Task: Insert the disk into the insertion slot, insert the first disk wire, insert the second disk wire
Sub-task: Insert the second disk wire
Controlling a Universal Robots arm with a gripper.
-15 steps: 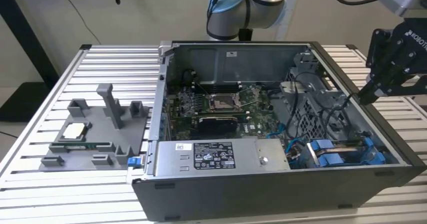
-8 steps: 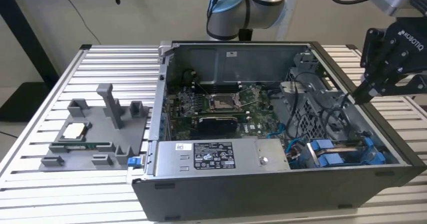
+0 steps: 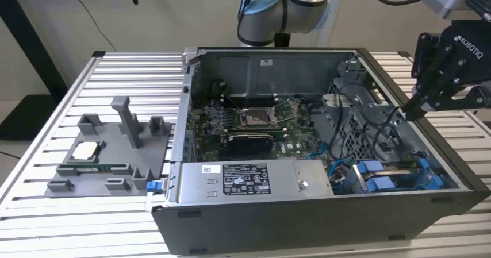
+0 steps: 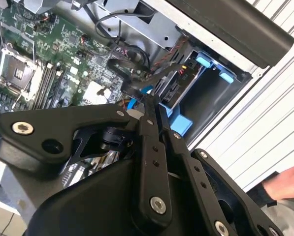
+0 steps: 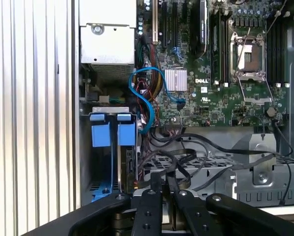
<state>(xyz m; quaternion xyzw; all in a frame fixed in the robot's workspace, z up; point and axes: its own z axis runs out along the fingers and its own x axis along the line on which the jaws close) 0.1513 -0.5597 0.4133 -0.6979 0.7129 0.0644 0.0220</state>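
Note:
My black gripper hangs over the open computer case's right side in the exterior view, above the grey drive cage. In both wrist views its fingers are nearly shut, most likely with a thin cable between them. At the case's near right corner, two blue carrier fronts sit side by side in the insertion slot bay. I cannot tell which of them is the disk. Loose black wires and a blue cable lie between the gripper and the bay.
The motherboard fills the case's middle and a power supply lies along its front. A grey plastic fixture tray sits on the slatted table at the exterior view's left. A person's hand is beside the case.

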